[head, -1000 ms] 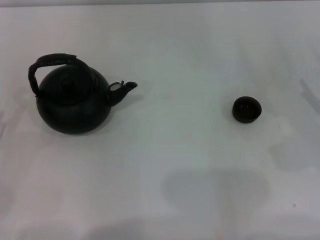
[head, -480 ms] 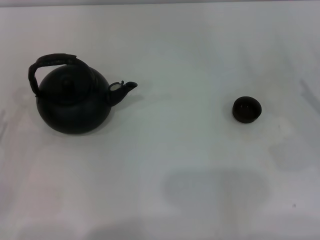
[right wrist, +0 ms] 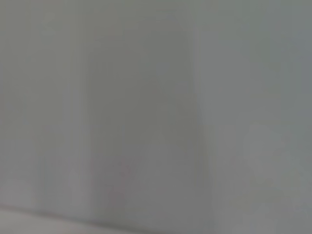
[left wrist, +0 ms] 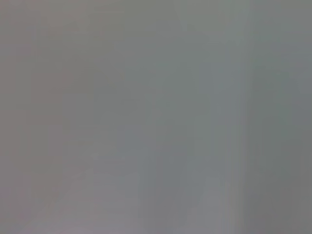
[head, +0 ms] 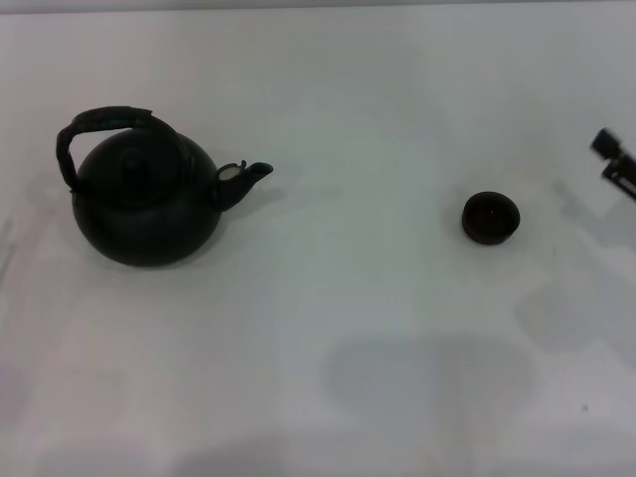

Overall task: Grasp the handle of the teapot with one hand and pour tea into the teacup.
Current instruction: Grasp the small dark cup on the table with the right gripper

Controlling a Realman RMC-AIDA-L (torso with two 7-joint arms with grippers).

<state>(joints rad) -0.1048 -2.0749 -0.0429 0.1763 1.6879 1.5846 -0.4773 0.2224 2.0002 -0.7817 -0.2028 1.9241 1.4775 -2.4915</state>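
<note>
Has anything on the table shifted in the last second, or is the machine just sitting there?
Only one thing changed: the right gripper has come into the head view at the right edge, beyond the teacup, where nothing showed before. It touches nothing. The teapot, with its handle arched over the lid and its spout pointing toward the teacup, has not moved, nor has the teacup. The left gripper is not in view.

No readable text, labels, numbers or signs anywhere.

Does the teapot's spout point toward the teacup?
Yes, the teapot on the left aims its spout rightward at the teacup.
</note>
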